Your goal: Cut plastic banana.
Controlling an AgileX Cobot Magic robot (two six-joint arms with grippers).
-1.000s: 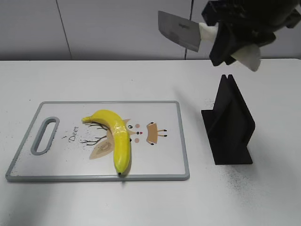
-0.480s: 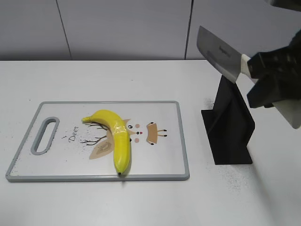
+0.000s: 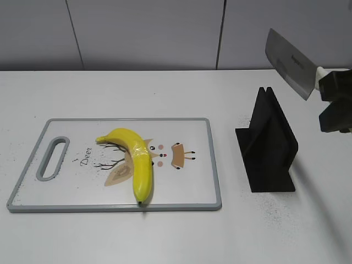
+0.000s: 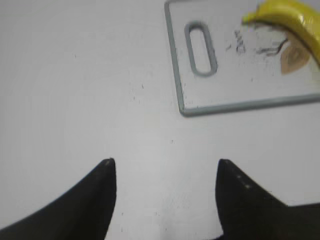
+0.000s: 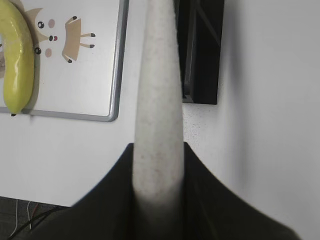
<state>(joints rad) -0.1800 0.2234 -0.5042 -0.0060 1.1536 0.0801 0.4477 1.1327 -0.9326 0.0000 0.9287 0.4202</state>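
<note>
The yellow plastic banana (image 3: pixel 136 161) lies on the white cutting board (image 3: pixel 187 187), over the deer print; it also shows in the left wrist view (image 4: pixel 292 20) and the right wrist view (image 5: pixel 17 65). My right gripper (image 3: pixel 335 104) is shut on the white handle (image 5: pixel 159 100) of a cleaver (image 3: pixel 289 61), held in the air at the right edge, above and right of the black knife stand (image 3: pixel 269 146). My left gripper (image 4: pixel 164 167) is open and empty over bare table, left of the board's handle hole (image 4: pixel 201 47); it is out of the exterior view.
The black knife stand is on the table right of the board and also shows in the right wrist view (image 5: pixel 202 50). A grey wall runs behind the table. White tabletop surrounds the board.
My right gripper has carried the cleaver from above the board's right edge to the far right and lower, past the knife stand. The banana and board have not moved.
</note>
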